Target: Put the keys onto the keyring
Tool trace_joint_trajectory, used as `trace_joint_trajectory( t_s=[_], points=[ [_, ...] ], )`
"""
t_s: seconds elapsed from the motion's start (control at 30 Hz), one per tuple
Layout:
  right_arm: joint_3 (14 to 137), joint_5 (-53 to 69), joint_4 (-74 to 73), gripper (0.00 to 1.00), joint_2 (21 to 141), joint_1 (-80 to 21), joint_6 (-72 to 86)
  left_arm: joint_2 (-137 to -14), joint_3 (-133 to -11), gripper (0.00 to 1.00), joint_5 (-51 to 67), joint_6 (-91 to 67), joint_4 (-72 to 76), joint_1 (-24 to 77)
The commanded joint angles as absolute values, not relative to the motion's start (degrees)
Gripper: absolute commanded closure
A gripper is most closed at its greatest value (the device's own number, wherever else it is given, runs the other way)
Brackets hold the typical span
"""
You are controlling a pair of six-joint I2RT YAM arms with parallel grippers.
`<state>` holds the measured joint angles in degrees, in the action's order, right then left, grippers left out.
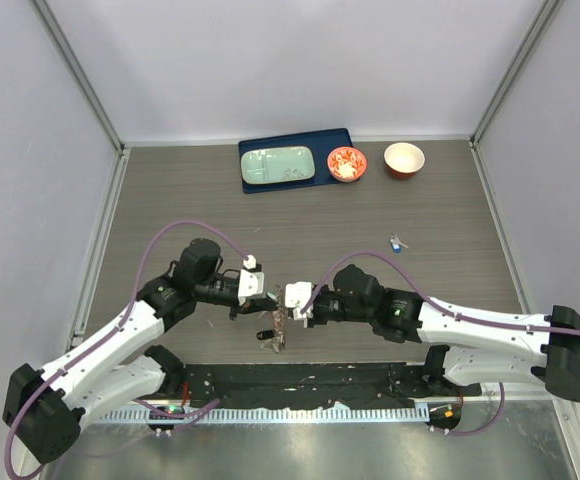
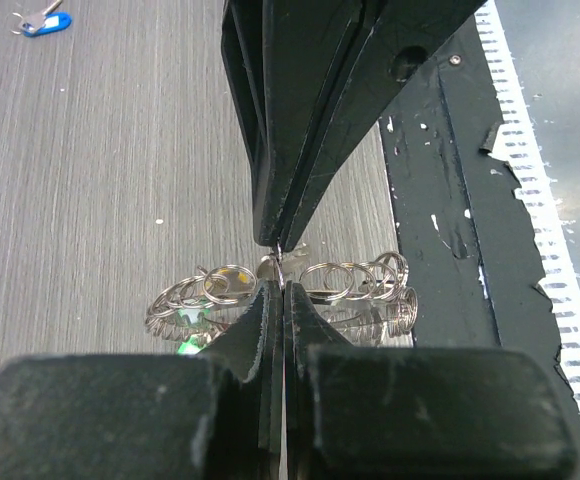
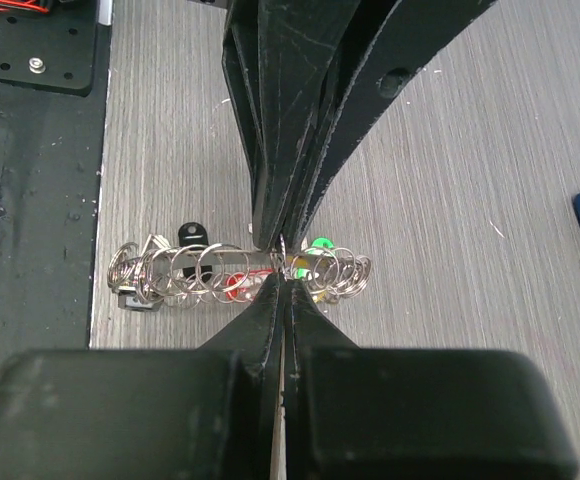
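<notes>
The keyring hangs edge-on under both grippers, a flat grey band strung with many small silver split rings. Keys with a green head, a red head and a yellow head hang on it. My left gripper and right gripper meet tip to tip. Both are shut on the ring's thin top edge. The left fingertips face the right ones, as do the right fingertips. A loose blue-headed key lies on the table to the right, but at the top left in the left wrist view.
A blue tray with a pale green plate sits at the back. Beside it stand a red-and-white bowl and a second bowl. A black mat runs along the near edge, just in front of the keyring.
</notes>
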<state>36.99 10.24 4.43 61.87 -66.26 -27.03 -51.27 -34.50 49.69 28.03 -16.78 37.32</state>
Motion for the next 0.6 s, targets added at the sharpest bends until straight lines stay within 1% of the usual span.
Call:
trace_joint_trajectory(
  t_s=[0.0, 0.13, 0.3, 0.57],
  points=[
    [41.48, 13.88, 11.51, 0.99, 60.91, -66.53, -27.60, -51.24, -37.35, 1.00, 54.05, 29.27, -14.06, 38.14],
    [41.92, 14.24, 11.43, 0.99, 60.91, -66.62, -27.16, -50.80, -37.27, 1.00, 53.00, 29.18, -13.98, 38.14],
    [41.22, 13.71, 11.34, 0.99, 59.59, -66.62, -26.90, -50.27, -36.91, 1.00, 48.96, 25.76, -12.31, 38.14],
    [39.90, 11.43, 9.93, 0.99, 58.89, -66.62, -27.86, -46.85, -32.71, 1.00, 43.52, 7.42, -0.89, 38.06]
  ],
)
